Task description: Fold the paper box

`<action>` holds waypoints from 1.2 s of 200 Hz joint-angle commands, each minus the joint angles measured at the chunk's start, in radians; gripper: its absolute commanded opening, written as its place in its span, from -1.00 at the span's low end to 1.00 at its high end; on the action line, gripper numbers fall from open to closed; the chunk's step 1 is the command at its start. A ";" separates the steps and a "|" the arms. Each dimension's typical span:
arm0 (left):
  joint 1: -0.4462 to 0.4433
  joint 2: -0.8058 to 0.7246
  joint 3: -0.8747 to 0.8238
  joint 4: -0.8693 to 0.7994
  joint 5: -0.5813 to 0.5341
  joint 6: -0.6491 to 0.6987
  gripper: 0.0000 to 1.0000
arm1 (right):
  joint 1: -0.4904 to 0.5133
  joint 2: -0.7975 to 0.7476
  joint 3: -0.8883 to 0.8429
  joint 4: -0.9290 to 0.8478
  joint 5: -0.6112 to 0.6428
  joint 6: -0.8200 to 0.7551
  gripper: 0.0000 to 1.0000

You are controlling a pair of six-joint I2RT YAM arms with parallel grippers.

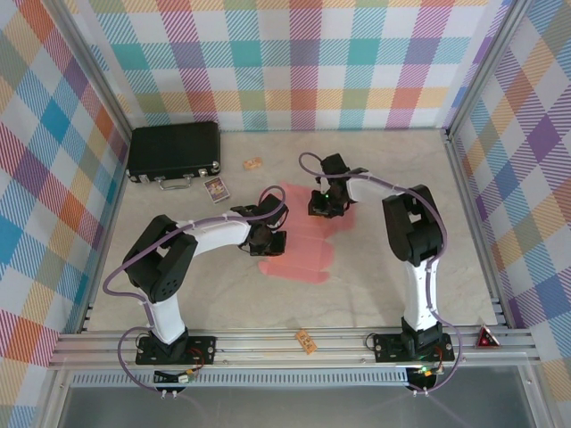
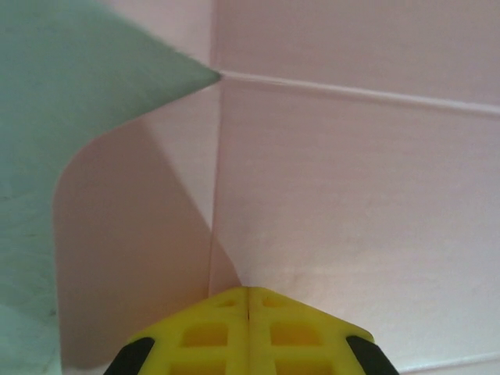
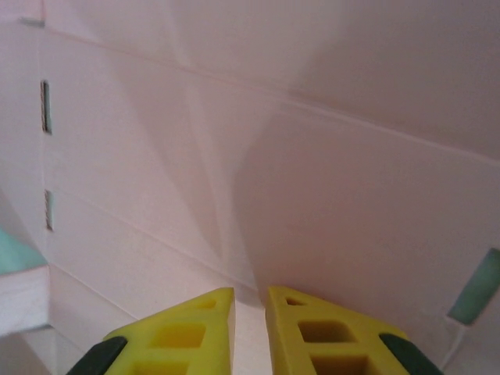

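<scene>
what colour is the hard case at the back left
The rectangular hard case is black, clearest in top external view.

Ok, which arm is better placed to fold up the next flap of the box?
Left, probably: the left gripper rests shut at a crease of the paper box, beside a side flap that looks partly raised. The right gripper hangs over flat card.

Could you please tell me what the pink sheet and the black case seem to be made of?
The paper box looks like thin matte salmon-pink card: it curls smoothly at one flap and carries score lines. The black case seems hard plastic or leatherette-covered, with silvery edge trim, probably metal; too small to be sure.
</scene>
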 commanded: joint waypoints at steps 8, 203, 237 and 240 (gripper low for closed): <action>-0.006 0.025 0.010 -0.090 -0.136 0.033 -1.00 | -0.003 -0.062 -0.121 -0.053 0.087 0.026 -0.58; -0.003 0.063 0.059 -0.101 -0.156 0.110 -1.00 | -0.169 -0.028 0.159 -0.148 -0.089 -0.565 0.28; -0.002 0.063 0.062 -0.099 -0.154 0.110 -1.00 | -0.174 0.010 0.177 -0.169 -0.073 -0.635 0.27; -0.001 0.063 0.062 -0.099 -0.152 0.109 -1.00 | -0.174 0.013 0.179 -0.172 -0.070 -0.637 0.26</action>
